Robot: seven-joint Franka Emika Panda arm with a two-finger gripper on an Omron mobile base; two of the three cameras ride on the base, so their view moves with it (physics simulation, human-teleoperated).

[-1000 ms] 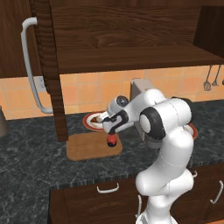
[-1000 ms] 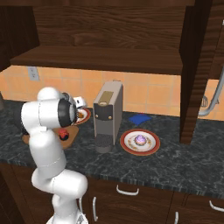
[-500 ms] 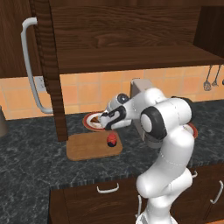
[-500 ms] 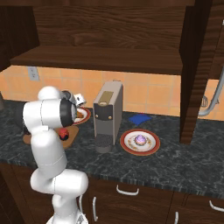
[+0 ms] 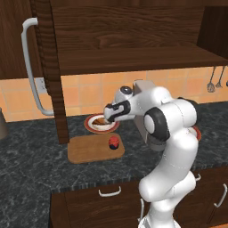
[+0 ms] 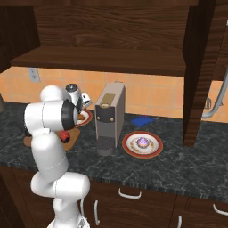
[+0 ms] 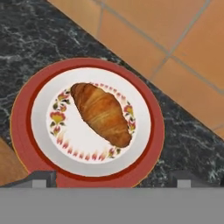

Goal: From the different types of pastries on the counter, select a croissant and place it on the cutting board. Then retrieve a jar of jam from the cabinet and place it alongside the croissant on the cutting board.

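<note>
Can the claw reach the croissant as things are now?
Probably yes. The claw hangs open above the croissant, which lies bare on its plate, with nothing between them.

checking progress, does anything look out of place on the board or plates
Yes: the jar of jam stands alone on the cutting board, while the croissant lies on its plate beside the board.
</note>
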